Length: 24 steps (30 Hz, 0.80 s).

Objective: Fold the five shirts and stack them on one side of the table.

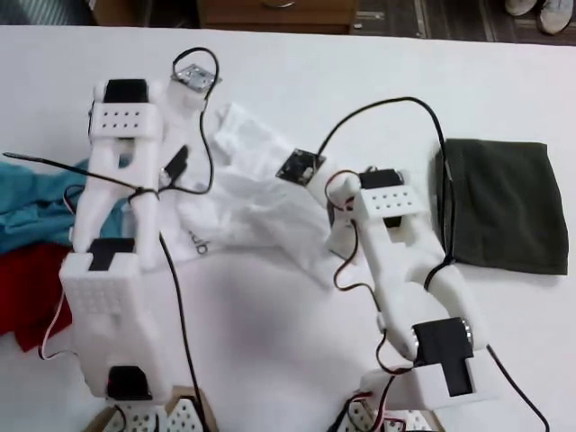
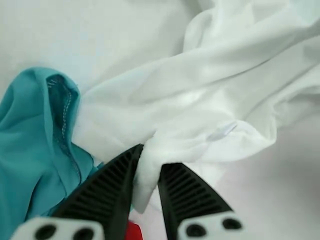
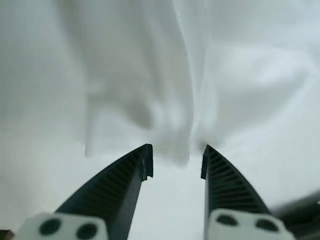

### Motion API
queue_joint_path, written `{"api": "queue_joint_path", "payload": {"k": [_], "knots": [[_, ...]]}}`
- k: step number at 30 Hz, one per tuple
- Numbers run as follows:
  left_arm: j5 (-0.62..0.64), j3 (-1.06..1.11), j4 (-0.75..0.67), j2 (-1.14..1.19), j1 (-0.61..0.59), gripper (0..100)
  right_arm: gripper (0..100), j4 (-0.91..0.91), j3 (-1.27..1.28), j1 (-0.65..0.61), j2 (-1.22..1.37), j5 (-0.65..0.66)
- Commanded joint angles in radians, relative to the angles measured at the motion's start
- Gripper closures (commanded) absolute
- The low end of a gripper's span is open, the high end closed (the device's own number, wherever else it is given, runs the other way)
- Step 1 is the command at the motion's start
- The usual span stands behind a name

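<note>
Two grippers sitting at white shirt [image 1: 243, 193], which is lying crumpled mid-table. Left gripper [image 2: 150, 161] clenching thin fold of its edge; teal shirt [image 2: 35, 150] lying just beside, touching white cloth. Right gripper [image 3: 176, 156] hanging released, jaws spread, white fold lying at tips, ungripped. Red shirt [image 1: 27, 292] bunching at left edge beside teal. Dark green shirt [image 1: 504, 202] lying folded flat on right side of table [image 1: 378, 63], apart from others.

No legible text. White shirt [image 1: 243, 198] carries faint grey lettering [image 1: 200, 241] in the high view, too small to read. Small sewn tag [image 2: 222, 131] on the shirt: nothing readable.
</note>
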Motion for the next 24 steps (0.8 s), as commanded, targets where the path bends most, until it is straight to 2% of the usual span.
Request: {"api": "queue_joint_path", "payload": {"k": [1, 10, 17, 24], "knots": [[-0.008, -0.030, -0.012, -0.009, 0.008, 98, 83.0, -0.004, -0.018, -0.005, -0.002, -0.006], [-0.009, -0.030, -0.012, -0.009, 0.008, 98, 83.0, -0.059, 0.011, 0.036, 0.008, -0.005], [-0.009, -0.030, -0.012, -0.009, 0.008, 98, 83.2, -0.044, 0.009, 0.035, 0.130, -0.006], [-0.009, -0.030, -0.018, -0.009, 0.008, 98, 83.4, -0.036, 0.005, 0.031, 0.139, -0.008]]}}
